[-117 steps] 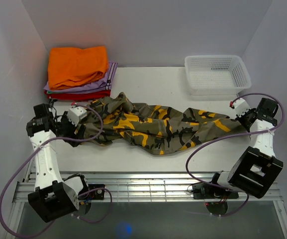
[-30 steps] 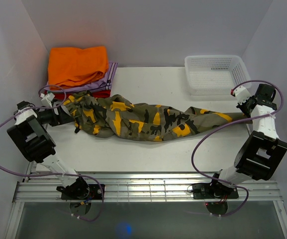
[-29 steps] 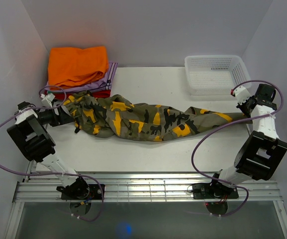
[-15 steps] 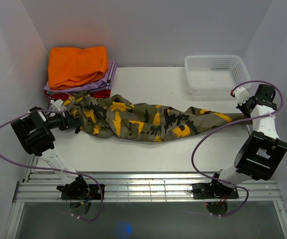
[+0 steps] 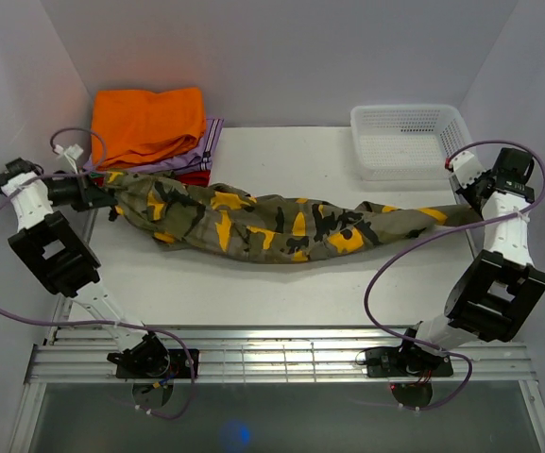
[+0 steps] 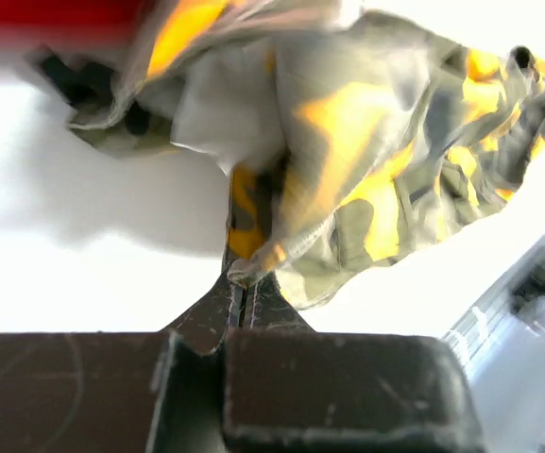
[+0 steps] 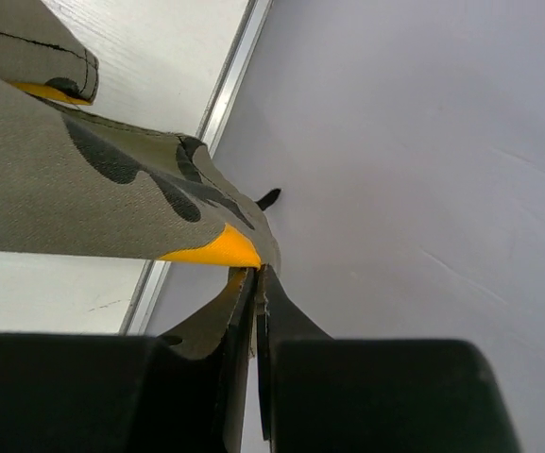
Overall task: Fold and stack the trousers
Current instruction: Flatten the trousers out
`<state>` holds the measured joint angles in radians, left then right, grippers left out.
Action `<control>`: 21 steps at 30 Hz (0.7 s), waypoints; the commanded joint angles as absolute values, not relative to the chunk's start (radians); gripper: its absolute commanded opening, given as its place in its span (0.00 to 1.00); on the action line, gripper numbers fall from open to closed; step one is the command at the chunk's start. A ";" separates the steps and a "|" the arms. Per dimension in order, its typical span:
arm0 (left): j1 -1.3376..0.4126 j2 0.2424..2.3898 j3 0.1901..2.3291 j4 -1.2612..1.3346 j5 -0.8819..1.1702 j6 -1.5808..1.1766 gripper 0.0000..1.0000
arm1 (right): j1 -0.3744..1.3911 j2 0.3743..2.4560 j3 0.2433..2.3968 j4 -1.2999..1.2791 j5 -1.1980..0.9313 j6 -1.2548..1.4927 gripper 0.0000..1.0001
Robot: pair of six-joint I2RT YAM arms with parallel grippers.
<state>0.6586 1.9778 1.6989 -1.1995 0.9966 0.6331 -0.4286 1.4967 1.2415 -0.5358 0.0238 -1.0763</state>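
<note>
The camouflage trousers (image 5: 272, 225) lie stretched in a long band across the white table (image 5: 291, 156), from the left wall to the right wall. My left gripper (image 5: 99, 194) is shut on their left end, just in front of the folded pile. In the left wrist view the fingertips (image 6: 244, 279) pinch a bunched edge of the trousers (image 6: 348, 142). My right gripper (image 5: 465, 200) is shut on the right end, close to the right wall. The right wrist view shows the jaws (image 7: 256, 270) closed on a yellow-patched corner of the trousers (image 7: 74, 189), which hang lifted off the table.
A plain orange folded garment (image 5: 147, 123) tops lilac and red folded clothes (image 5: 201, 156) at the back left. A white mesh basket (image 5: 411, 140) stands at the back right. Grey walls close both sides. A metal rail (image 5: 281, 359) runs along the front edge.
My left gripper has shut on the trousers' left end and drawn it left and back toward the wall, pulling the cloth straighter. The right gripper has shifted slightly right and keeps its hold.
</note>
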 commanded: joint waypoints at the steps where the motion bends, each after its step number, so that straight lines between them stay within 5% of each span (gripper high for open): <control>1: 0.718 1.937 1.977 -1.407 0.941 0.600 0.00 | -0.459 1.471 1.348 -0.512 0.035 -1.088 0.08; 9: 0.756 1.907 2.123 -1.405 0.689 0.644 0.00 | -0.564 1.479 1.434 -0.514 -0.034 -1.182 0.08; 21: 0.816 1.595 1.657 -1.404 0.618 1.084 0.00 | -0.705 1.168 0.967 -0.534 -0.210 -1.546 0.08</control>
